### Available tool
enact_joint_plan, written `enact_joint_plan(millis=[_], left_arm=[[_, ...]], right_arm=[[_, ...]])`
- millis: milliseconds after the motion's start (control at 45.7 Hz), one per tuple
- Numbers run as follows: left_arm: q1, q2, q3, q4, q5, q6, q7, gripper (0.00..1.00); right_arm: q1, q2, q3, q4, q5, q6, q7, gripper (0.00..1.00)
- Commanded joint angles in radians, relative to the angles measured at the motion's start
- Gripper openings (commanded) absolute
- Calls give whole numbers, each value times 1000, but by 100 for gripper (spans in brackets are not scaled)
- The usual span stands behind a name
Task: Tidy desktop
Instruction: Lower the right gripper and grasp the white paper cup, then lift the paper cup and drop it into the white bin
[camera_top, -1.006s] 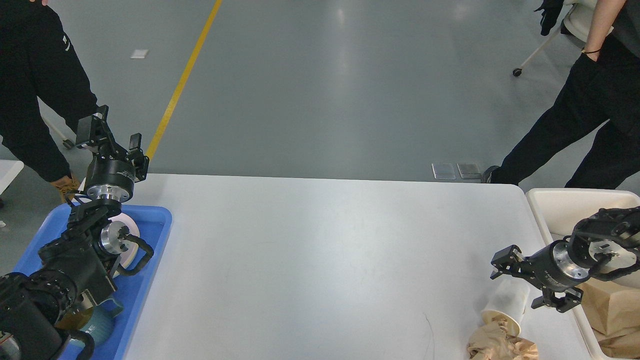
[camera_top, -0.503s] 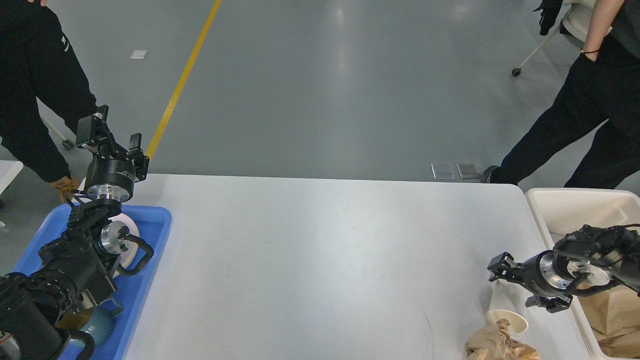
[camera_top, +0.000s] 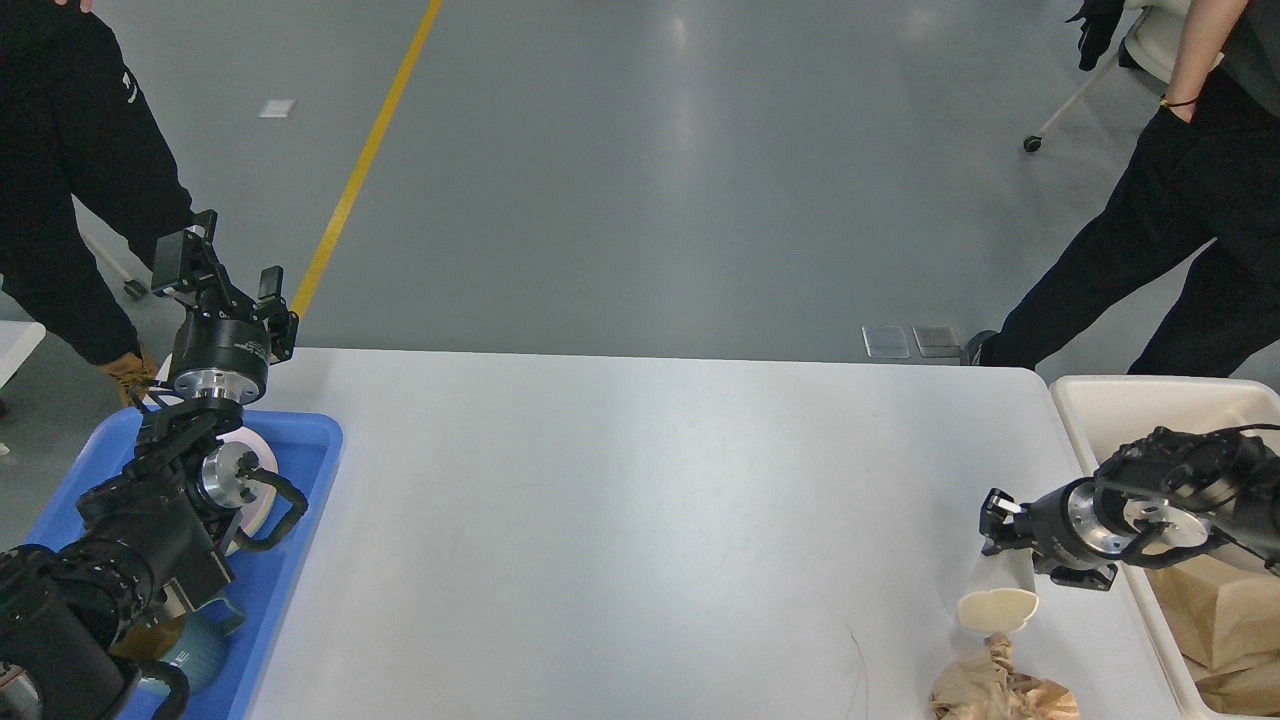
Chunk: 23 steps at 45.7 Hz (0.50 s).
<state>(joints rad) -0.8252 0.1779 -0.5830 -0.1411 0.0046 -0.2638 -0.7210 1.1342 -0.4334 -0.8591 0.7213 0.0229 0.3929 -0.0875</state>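
Most of the desktop (camera_top: 640, 520) lay bare across the middle of the frame, a wide white slab with rounded corners. What clutter remained sat in the lower right: a cream paper cup (camera_top: 1000, 600) tipped on its side with its mouth toward me, and just below it a wad of crumpled brown paper (camera_top: 1000, 690) at the bottom edge.

My right gripper (camera_top: 1000, 525) was at the cup's far end, its fingers closed on the base. Beside it, at the right edge, the cream-white bin (camera_top: 1130, 405) already held brown paper bags (camera_top: 1215, 610).

My left gripper (camera_top: 222, 275) stood raised in the upper left, above the far end of the blue tray (camera_top: 310, 470), its fingers spread and holding nothing. The tray carried a pale plate (camera_top: 262, 500) and a teal mug (camera_top: 200, 645), partly hidden behind my arm.

I judged the tidying well advanced: dishes in the tray, some rubbish in the bin. The cup and the crumpled paper were still left to go, most likely into the bin.

Two people in dark clothes stood beyond the table, at the upper left and upper right.
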Motion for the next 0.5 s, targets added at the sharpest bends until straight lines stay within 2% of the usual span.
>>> enact_joint_plan(millis=[0,131,350,481], left_arm=[[0,0,0,0,0,0,0,96],[0,0,0,0,0,0,0,96],[0,0,0,0,0,0,0,96],[0,0,0,0,0,0,0,96]], right_arm=[[74,-33,-1,-2,2,0,0,0],[205,-109,-12,0,2,6,0,0],[452,-243,-12,0,2,122,2,0],[521,-284,-12,-2,2,130,2,0]])
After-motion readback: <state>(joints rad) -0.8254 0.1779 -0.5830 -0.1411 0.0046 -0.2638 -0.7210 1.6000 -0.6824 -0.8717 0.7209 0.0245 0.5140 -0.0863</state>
